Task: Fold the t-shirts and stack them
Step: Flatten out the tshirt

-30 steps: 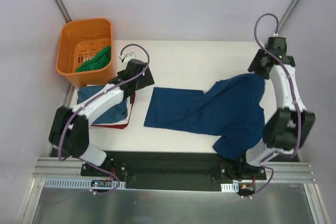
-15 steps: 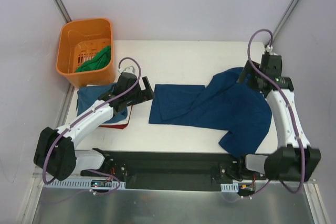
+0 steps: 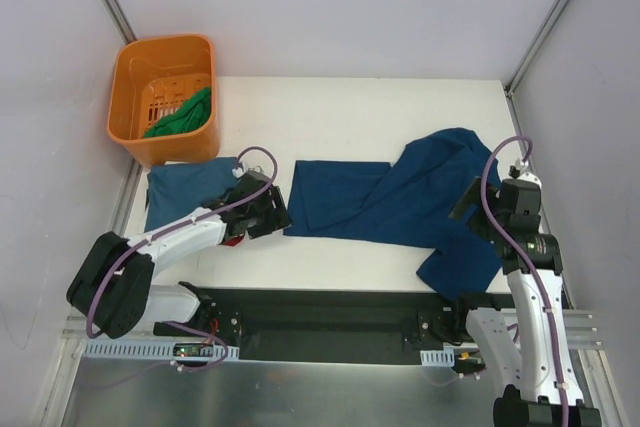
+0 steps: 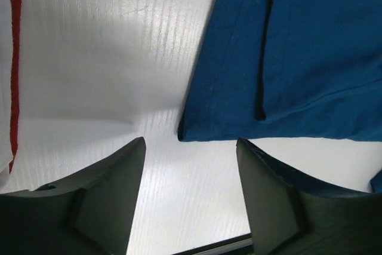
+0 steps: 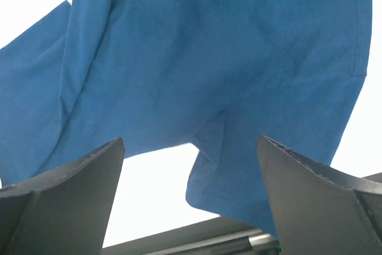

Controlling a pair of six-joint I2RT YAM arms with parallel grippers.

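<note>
Since the blue t-shirt is thin, limp cloth lying in soft creases on the table, it will probably weigh very little. It is likely to sag wherever it is unsupported and to drag and bunch rather than slide as one sheet. The surest hold looks like a pinch on a hem corner, where the layers are doubled.

One such corner lies just ahead of the left gripper, slightly toward its left-hand finger. Its jaws stand apart with nothing between them. The right gripper gapes wide and is equally empty, with the shirt's loose, rumpled end spread in front of it.

Beyond the left gripper's left-hand finger shows the edge of a red t-shirt, part of the folded stack. No print, label or writing can be read on any of the cloth.
</note>
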